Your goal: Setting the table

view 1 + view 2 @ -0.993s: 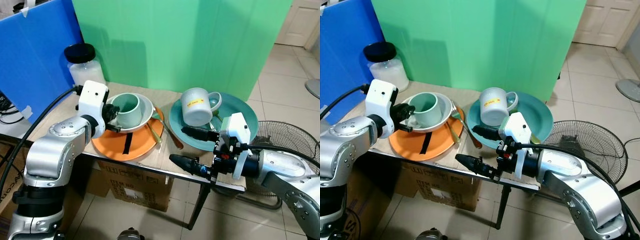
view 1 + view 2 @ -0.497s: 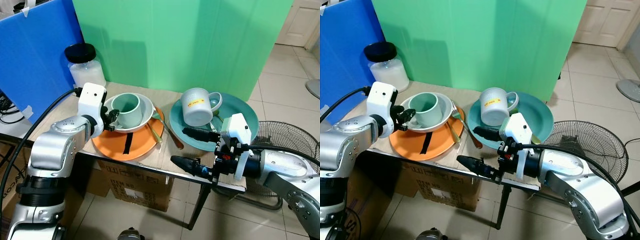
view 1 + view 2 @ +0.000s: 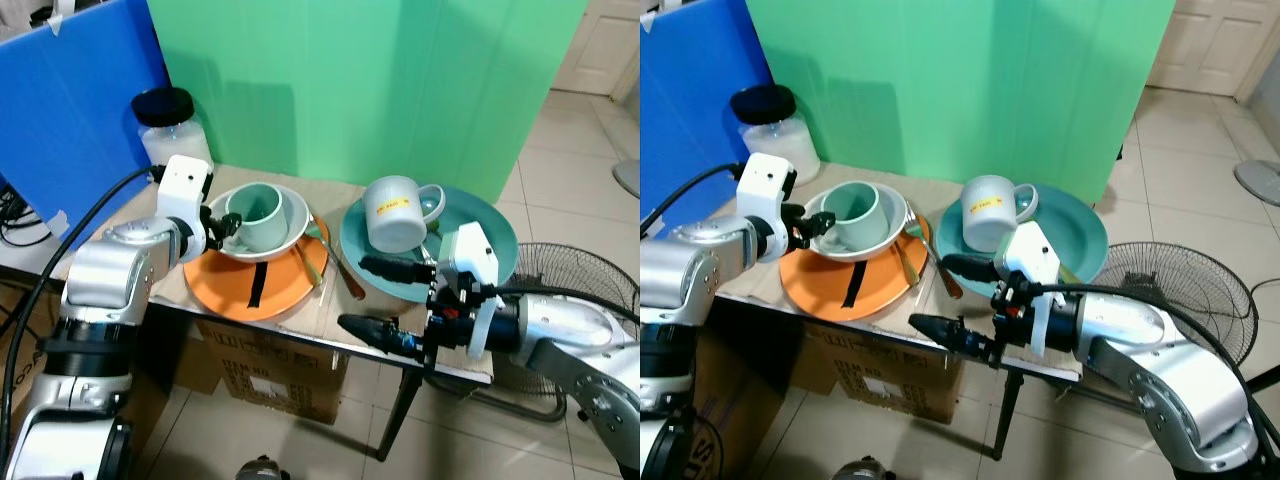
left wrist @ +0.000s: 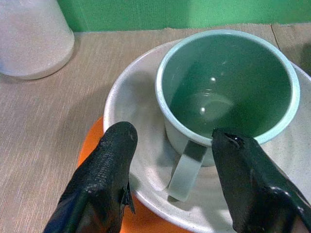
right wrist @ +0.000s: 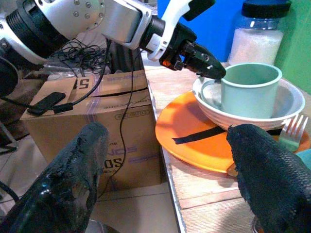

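A wooden table (image 3: 330, 330) stands before a green screen (image 3: 370, 90) and a blue board (image 3: 70, 120), with a cardboard box (image 3: 270, 370) under it and a fan (image 3: 570, 275) on the tiled floor to the robot's right. On the table's left half lies an orange plate (image 3: 240, 290) with a black strip across it; a white bowl (image 3: 290, 225) sits on that plate, and a green cup (image 3: 255, 215) stands upright inside the bowl. A fork (image 3: 308, 262) lies on the orange plate's right edge, and a spoon (image 3: 345, 275) rests just beside it on the plate. On the right half is a teal plate (image 3: 480, 235) holding a white mug (image 3: 395, 212), tilted, with a yellow label. A jar (image 3: 170, 135) with a black lid stands at the back left corner.

The left gripper (image 4: 170, 145) is at the bowl's left rim, fingers spread apart, with the green cup's handle (image 4: 187, 170) lying between the two fingertips; whether either touches it cannot be told. The right gripper (image 3: 365, 295) hangs at the table's front edge near the teal plate, fingers wide apart and holding nothing, one above the plate's near rim, the other off the edge.
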`<state>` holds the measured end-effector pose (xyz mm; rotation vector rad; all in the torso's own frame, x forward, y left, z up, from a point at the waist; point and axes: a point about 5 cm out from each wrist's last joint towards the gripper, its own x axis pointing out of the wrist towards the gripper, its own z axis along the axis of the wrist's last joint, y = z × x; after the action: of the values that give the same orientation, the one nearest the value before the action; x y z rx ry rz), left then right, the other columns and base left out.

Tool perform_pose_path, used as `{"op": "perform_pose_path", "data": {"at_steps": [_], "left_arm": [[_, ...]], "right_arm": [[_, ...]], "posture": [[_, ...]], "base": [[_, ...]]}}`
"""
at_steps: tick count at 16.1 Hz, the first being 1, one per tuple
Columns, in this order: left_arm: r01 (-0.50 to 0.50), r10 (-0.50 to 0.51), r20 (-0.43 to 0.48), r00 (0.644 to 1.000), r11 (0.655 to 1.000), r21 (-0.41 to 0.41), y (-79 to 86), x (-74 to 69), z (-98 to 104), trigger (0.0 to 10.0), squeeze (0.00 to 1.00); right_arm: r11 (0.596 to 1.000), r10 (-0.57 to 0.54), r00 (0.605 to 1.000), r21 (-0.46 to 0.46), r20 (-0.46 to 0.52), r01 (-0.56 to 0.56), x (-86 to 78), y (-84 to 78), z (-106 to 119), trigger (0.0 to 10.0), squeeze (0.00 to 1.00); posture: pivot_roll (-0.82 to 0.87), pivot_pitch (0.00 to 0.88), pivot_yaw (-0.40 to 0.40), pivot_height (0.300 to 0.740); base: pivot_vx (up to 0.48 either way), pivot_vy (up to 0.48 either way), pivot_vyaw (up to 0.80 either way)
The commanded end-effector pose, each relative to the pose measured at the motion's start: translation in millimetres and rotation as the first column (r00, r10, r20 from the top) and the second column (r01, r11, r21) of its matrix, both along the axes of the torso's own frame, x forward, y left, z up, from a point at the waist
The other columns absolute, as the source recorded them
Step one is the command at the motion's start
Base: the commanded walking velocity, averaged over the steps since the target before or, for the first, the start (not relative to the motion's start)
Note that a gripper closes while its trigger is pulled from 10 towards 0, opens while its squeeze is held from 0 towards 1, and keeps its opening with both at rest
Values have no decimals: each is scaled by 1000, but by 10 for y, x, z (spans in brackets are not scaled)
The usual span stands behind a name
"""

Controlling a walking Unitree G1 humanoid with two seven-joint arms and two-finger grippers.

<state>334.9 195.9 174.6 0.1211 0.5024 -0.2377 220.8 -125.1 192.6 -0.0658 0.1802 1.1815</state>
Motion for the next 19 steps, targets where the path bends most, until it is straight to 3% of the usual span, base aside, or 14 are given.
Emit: {"op": "perform_pose_path", "data": {"at_steps": [1, 4, 5, 7, 8, 10, 11, 12, 16, 19], "left_arm": [[9, -7, -88, 996, 1000, 23, 6, -3, -133, 10000, 0], [45, -44, -86, 995, 999, 9, -21, 36, -112, 10000, 0], [96, -92, -91, 992, 995, 38, -57, 26, -86, 8549, 0], [135, -128, -95, 987, 988, 77, -84, -14, -75, 9216, 0], [152, -143, -72, 987, 980, 130, -94, -52, -33, 10000, 0], [158, -151, -54, 987, 974, 163, -105, -92, 28, 10000, 0], [167, -161, -51, 986, 973, 161, -119, -101, 58, 10000, 439], [173, -168, -42, 985, 973, 155, -135, -112, 100, 10000, 1000], [190, -188, -28, 982, 970, 153, -175, -152, 183, 10000, 1000], [181, -175, -65, 982, 979, 99, -201, -111, 49, 10000, 1000]], "right_arm": [[1000, 4, 1000, 1, -1, -4, -5, 7, 17, 10000, 0], [1000, 0, 1000, 0, 0, 0, 0, 2, 22, 10000, 0], [1000, -3, 1000, -1, 2, 3, 4, -1, 26, 10000, 0], [1000, -7, 1000, -1, 4, 7, 5, -3, 28, 10000, 0], [1000, -10, 1000, 0, 6, 10, -2, -5, 34, 10000, 0], [1000, -12, 1000, 1, 7, 12, -4, -8, 37, 10000, 0], [1000, -12, 1000, 1, 7, 12, 1, -10, 37, 10000, 0], [1000, -11, 1000, 0, 7, 11, 1, -10, 38, 10000, 0], [1000, -10, 1000, -2, 10, 10, 14, -14, 44, 10000, 0], [1000, -7, 1000, -4, 12, 7, 17, -17, 45, 10000, 0]], "posture": [[129, 0, 38, 740], [127, 0, 42, 740], [125, 0, 45, 740], [122, 0, 48, 740], [122, 0, 48, 740], [118, 0, 49, 740], [120, 0, 47, 740], [120, 0, 47, 740], [124, 0, 44, 740], [123, 0, 43, 740]], "base": [[0, 0, 0], [0, 0, 0], [0, 0, 0], [0, 0, 0], [0, 0, 0], [0, 0, 0], [0, 0, 0], [0, 0, 0], [0, 0, 0], [0, 0, 0]]}}
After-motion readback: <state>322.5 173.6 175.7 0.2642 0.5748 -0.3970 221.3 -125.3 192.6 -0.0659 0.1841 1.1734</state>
